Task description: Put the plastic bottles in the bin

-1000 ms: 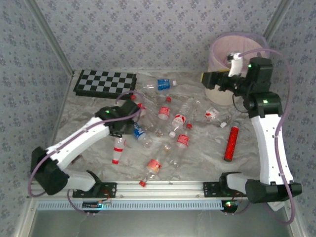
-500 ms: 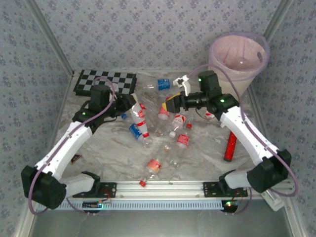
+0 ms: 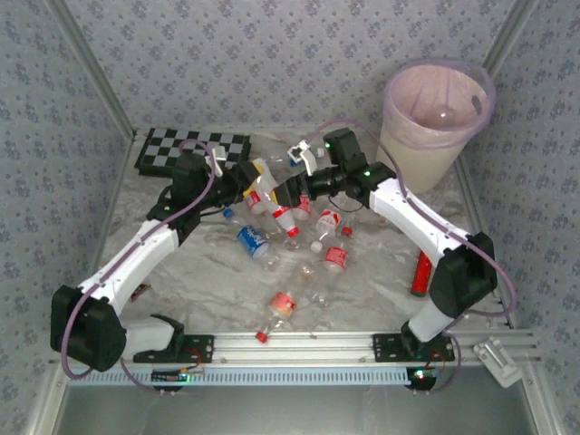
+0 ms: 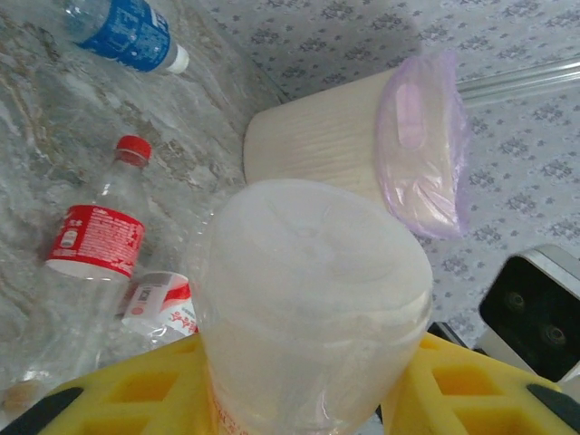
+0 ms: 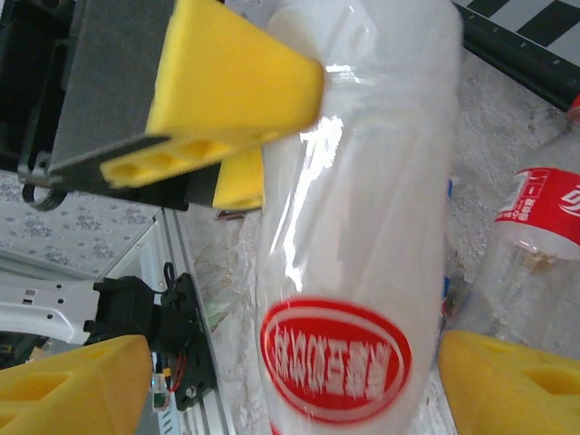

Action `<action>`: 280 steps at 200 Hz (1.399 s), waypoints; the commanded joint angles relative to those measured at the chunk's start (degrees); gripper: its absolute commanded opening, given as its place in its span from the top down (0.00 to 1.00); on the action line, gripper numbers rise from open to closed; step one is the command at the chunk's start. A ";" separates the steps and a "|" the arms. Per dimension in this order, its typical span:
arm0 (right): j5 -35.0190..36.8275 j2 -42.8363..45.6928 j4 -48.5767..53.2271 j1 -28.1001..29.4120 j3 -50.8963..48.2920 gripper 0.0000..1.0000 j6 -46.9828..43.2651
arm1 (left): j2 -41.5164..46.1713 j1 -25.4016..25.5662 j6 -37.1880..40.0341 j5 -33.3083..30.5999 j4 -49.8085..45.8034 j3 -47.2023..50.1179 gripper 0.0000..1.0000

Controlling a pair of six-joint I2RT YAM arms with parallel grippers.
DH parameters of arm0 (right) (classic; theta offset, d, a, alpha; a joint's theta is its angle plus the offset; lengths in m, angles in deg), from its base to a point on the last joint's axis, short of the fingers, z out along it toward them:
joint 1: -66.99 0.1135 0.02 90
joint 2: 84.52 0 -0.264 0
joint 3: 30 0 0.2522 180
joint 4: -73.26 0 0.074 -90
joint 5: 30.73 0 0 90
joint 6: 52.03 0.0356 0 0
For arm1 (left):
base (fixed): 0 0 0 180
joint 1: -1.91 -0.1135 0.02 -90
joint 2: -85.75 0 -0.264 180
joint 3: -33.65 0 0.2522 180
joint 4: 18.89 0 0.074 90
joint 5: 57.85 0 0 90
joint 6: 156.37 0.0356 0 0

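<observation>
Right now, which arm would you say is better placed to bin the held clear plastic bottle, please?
Right, probably: the open right gripper straddles the red-labelled clear bottle the left gripper holds, and the cream-white round bin stands far right.

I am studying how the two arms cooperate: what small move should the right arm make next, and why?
Probably close the right gripper on the bottle. The left gripper is shut on it, and the right jaws stand open on either side of it, not touching. The bin is on the right arm's side.
</observation>
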 commanded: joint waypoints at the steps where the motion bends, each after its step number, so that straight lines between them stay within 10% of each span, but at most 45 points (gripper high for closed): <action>1: -0.76 -2.13 -0.43 0.40 3.31 0.18 -0.56 | -0.34 0.99 -1.63 1.21 4.92 0.10 0.57; 50: 0.75 -5.44 4.02 0.39 6.71 0.20 -3.27 | -0.21 1.54 -2.02 1.05 5.37 -0.52 0.57; 122: -0.46 -4.95 1.48 -0.44 5.60 0.55 -1.14 | -1.16 1.63 -0.53 0.53 5.20 -0.70 0.52; 175: 2.34 -4.81 7.22 -3.15 10.93 0.62 -2.59 | 2.35 -2.55 1.13 -0.07 2.76 1.72 0.00; 280: 25.35 -0.68 14.42 -31.96 31.67 0.84 -5.81 | 6.25 -0.75 15.69 -8.22 -22.14 3.56 0.14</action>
